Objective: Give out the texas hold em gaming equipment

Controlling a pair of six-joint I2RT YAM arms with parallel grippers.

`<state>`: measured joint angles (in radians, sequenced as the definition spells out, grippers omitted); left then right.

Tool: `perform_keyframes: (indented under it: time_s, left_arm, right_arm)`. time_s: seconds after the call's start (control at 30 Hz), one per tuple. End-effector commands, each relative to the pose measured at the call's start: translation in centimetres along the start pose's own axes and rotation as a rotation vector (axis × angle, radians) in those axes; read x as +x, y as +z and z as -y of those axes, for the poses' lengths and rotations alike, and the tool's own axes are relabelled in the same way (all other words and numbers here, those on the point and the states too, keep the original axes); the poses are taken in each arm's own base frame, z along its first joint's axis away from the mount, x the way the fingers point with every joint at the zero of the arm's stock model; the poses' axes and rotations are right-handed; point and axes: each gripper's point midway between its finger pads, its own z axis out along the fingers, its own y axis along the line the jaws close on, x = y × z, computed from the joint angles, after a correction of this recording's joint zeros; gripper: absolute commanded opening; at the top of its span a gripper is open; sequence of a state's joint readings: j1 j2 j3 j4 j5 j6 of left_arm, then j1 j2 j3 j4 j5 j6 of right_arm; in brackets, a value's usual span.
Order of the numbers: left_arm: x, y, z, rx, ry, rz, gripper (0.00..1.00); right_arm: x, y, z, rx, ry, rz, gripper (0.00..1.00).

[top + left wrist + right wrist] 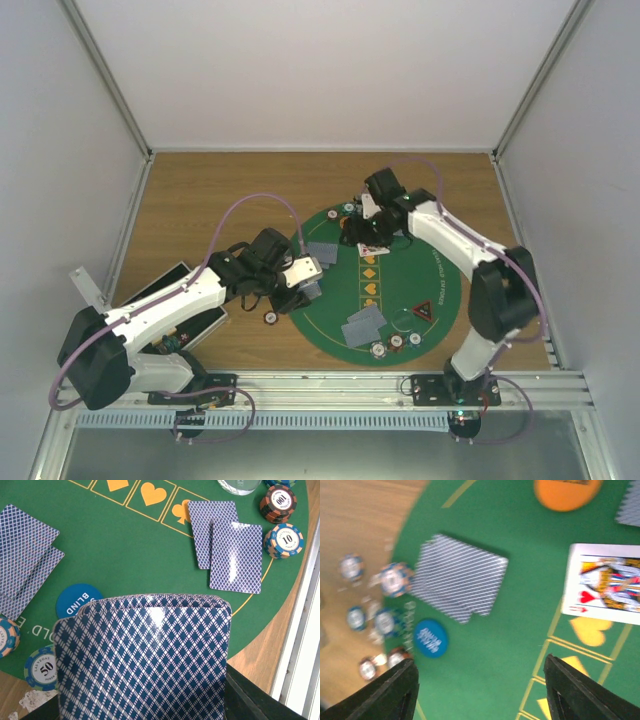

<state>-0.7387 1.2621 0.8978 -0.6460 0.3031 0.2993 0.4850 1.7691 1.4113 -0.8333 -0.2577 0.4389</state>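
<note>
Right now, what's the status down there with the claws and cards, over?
Left gripper shut on card deck. Right gripper open, empty. Face-up hearts card on green mat. No obstruction seen.

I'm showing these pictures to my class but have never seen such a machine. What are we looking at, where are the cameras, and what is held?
Two robot arms stand at a wooden table. One picture looks down from above; the other two come from a camera on each wrist. A green mat carries face-down cards, chips, a blue disc and one face-up card. The left hand grips a deck of cards. The right hand is open, holding nothing.
</note>
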Motion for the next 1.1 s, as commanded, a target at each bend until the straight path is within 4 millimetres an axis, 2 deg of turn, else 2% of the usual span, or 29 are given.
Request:
perform_keyframes:
  time_s: [0.0,0.17,0.47,0.7,0.9,1.07]
  left_arm:
    - [-1.5,-0.8,-0.1,-0.010,0.021,0.070,0.53]
    - [-1.5,-0.8,-0.1,-0.010,0.021,0.071,0.53]
    - [-1.5,-0.8,-0.1,-0.006,0.021,0.069,0.53]
    - [-1.6,-0.8,-0.1,-0.005,0.020,0.070,0.53]
    - [-1.6,-0.8,0.0,-0.004,0.021,0.071,0.53]
    - [-1.6,-0.9,0.0,0.001,0.021,0.074,0.53]
  right_arm:
    - [2.2,-2.0,-5.3,-0.383,-0.131,0.047,0.74]
    - [5.4,-3.9,-8.9,-0.612,-0.196,0.055,0.84]
    - [8.1,-3.2,-11.7,-0.699,-0.284,-0.017,0.88]
    - [9.4,-2.8,-12.6,-0.735,-0.316,-0.056,0.88]
    - [10.9,-1.0,-12.1,-0.686,-0.320,-0.108,0.88]
    - [11.1,-0.4,-11.9,-0.651,-0.317,-0.114,0.87]
